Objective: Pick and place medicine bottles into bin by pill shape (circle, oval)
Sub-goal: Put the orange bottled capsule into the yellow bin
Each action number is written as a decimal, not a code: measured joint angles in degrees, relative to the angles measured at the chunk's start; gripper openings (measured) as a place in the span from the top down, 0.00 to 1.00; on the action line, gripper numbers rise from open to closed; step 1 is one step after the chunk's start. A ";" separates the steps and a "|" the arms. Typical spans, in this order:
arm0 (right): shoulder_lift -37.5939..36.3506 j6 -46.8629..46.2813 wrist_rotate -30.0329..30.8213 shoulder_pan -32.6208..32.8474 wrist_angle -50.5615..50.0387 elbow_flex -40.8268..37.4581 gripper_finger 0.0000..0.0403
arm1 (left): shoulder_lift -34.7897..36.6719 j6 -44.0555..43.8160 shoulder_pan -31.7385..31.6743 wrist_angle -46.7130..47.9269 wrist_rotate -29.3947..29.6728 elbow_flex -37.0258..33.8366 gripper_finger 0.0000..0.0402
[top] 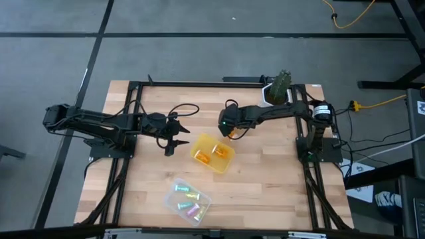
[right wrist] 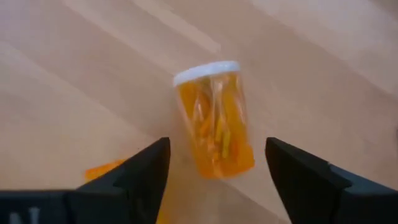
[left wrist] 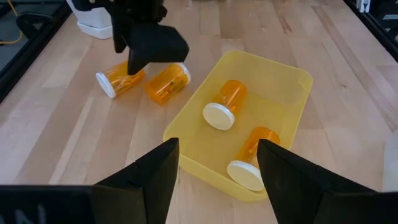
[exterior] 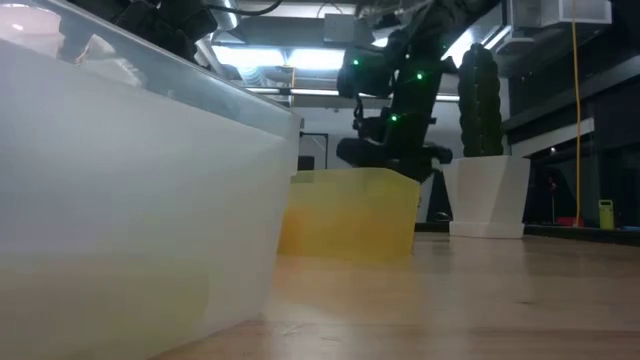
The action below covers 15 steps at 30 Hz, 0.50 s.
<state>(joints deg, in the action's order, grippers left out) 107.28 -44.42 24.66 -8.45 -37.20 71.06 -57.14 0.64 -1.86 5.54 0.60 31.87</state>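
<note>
The left claw (top: 174,141) is waiting spread beside the yellow bin (top: 212,154). The right claw (right wrist: 217,163) is hovering spread over an orange bottle (right wrist: 214,117) lying on the bench (top: 265,186); it should straddle the body squarely before squeezing.

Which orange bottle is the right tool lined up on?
The translucent orange bottle lying on bare wood outside the yellow bin, centred between the open right tool.
</note>
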 joint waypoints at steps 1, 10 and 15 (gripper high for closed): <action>0.00 0.04 1.20 0.02 1.56 -0.62 0.34 | -0.02 0.00 0.01 0.00 0.00 0.01 0.47; -0.04 4.44 -0.07 -2.01 7.31 -6.10 0.34 | -0.02 0.02 0.00 0.00 0.00 -0.01 0.47; -0.04 4.46 -2.98 -3.83 14.68 -10.20 0.34 | -0.02 0.02 -0.01 0.00 0.00 -0.01 0.47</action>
<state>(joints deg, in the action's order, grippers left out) 107.24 -39.97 21.68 -12.28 -22.53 60.86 -57.16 0.67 -1.87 5.54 0.60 31.86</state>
